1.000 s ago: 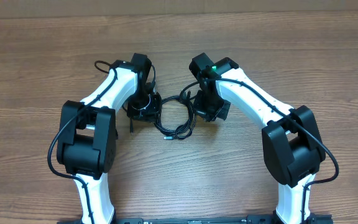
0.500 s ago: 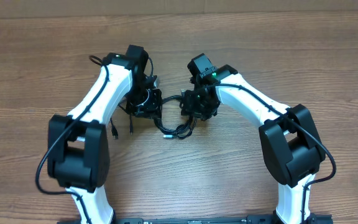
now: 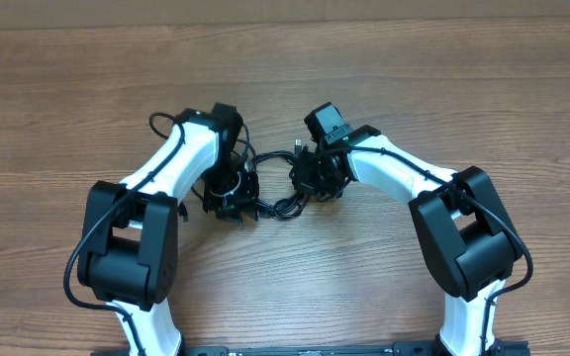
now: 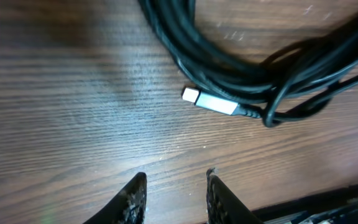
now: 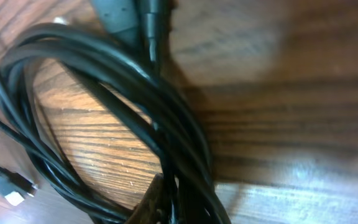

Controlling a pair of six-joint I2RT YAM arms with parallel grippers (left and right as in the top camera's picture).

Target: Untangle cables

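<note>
A bundle of thin black flexible cables, wound in loose loops, lies on the brown wood-grain surface between the two white-and-black arms, near the middle of the overhead view. Both wrists are lowered close to it, one at each side of the bundle.

The left gripper hangs just above bare wood beside the coil. Its two dark fingers stand a narrow gap apart, with nothing between them. In the left wrist view the looped strands cross the top of the picture, and a small silver-white plug connector lies flat on the wood at the coil's near edge. A thin strand curls off to its right.

The right gripper is closed, its dark tips pressed together at the lower edge of the right wrist view. Several black strands run right up against the tips. The picture is too blurred to tell whether one of them is pinched. The coil fills most of this view, and a second small pale plug rests on the wood at the lower left.
</note>
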